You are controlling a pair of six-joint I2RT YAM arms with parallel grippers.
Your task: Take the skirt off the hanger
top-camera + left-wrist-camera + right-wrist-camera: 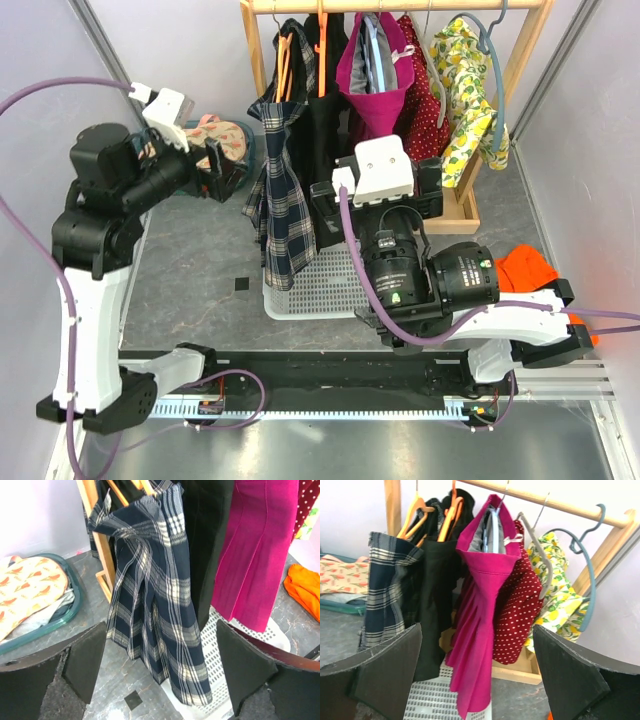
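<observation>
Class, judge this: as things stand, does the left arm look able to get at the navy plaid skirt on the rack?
Probably yes. The open left gripper faces the plaid skirt, which hangs free in front of it with nothing between; a black garment crowds only one side.

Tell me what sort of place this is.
Probably a robot test cell staged as a laundry corner: a wooden clothes rack hung with skirts, a white basket under them, and plain panel walls enclosing the table.
</observation>
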